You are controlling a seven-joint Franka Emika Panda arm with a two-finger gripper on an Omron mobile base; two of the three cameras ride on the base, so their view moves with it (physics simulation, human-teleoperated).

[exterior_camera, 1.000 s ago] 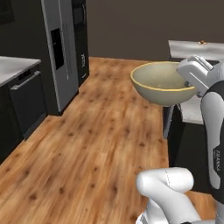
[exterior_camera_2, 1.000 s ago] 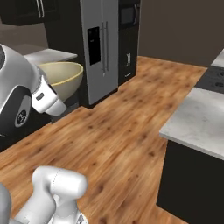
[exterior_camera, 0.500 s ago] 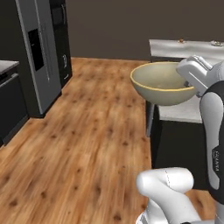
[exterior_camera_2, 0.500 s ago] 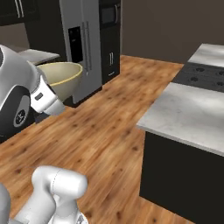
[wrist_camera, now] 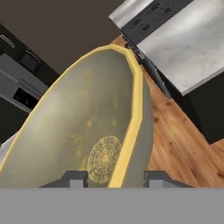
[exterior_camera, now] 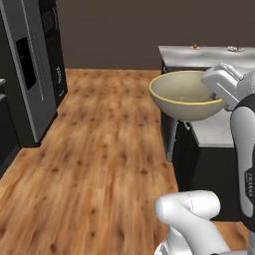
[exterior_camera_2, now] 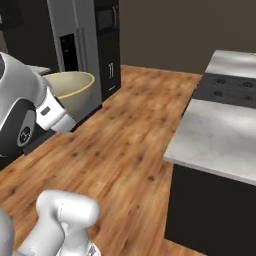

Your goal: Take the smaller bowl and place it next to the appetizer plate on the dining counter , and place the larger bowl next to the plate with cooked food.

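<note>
A beige bowl point(exterior_camera: 187, 94) with a yellow rim rides level at the centre right of the left base view, carried above the wooden floor point(exterior_camera: 99, 164) by the white arm point(exterior_camera: 246, 149). The gripper point(wrist_camera: 113, 178) holds it by the rim: in the hand view the two dark fingers point(wrist_camera: 74, 178) stand at the bottom edge, one inside the bowl wall and one outside, clamped on the rim with the bowl's patterned bottom just above them. In the right base view the same bowl point(exterior_camera_2: 70, 92) sits at the upper left, just above the arm's grey wrist.

Behind the bowl in the left base view, a grey-topped desk point(exterior_camera: 219, 55) on dark cabinets runs along the right side of the frame, with two small items at its far edge too small to identify. A steel refrigerator point(exterior_camera: 25, 74) stands at the left. In the right base view a grey desk point(exterior_camera_2: 220, 135) fills the right side, with a black cooktop point(exterior_camera_2: 225, 90) set into it further back, well apart from the bowl.
</note>
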